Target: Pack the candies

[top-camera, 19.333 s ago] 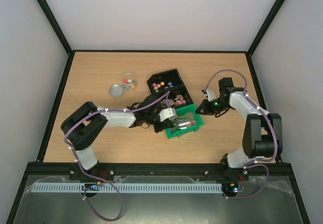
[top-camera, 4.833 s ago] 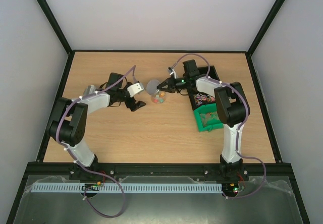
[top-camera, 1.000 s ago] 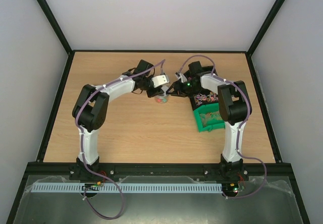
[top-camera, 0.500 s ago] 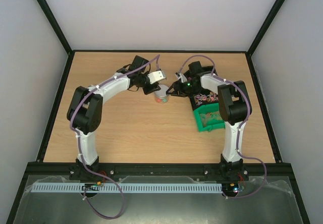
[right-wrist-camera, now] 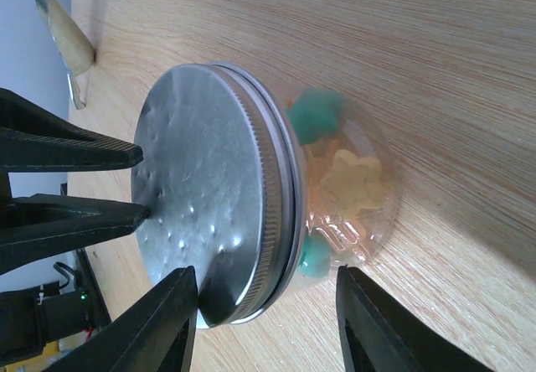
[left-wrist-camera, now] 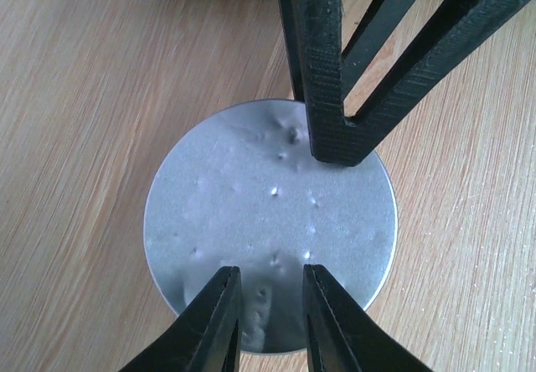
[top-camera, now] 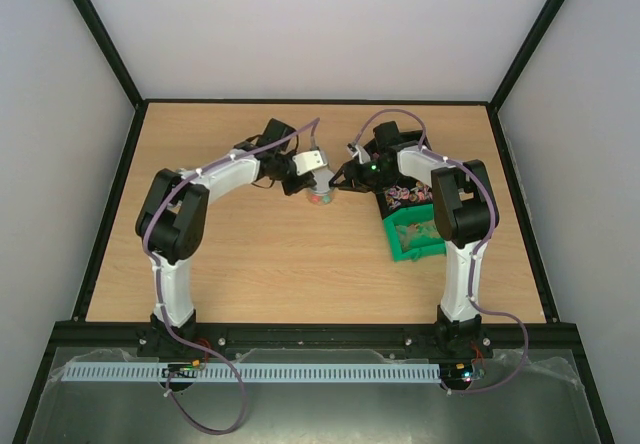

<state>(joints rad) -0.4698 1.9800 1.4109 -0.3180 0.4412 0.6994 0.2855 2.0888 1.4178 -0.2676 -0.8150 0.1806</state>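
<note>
Bracketing the clear jar (right-wrist-camera: 335, 196) of candies (right-wrist-camera: 352, 179), the right hand (right-wrist-camera: 260, 305) is spread; light, slippery, best gripped by its lid (left-wrist-camera: 270, 221), over which the left hand (left-wrist-camera: 266, 301) is seemingly nearly closed.

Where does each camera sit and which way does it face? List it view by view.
Top external: above and behind the bases, looking down at the table; both arms show, meeting at the jar.
Left wrist: on the left arm, looking straight down on the lid; left claw at bottom edge.
Right wrist: low, side-on to the jar; right claw straddles it.
Shared: both wrist views show the lid and the other arm's fingers.
</note>
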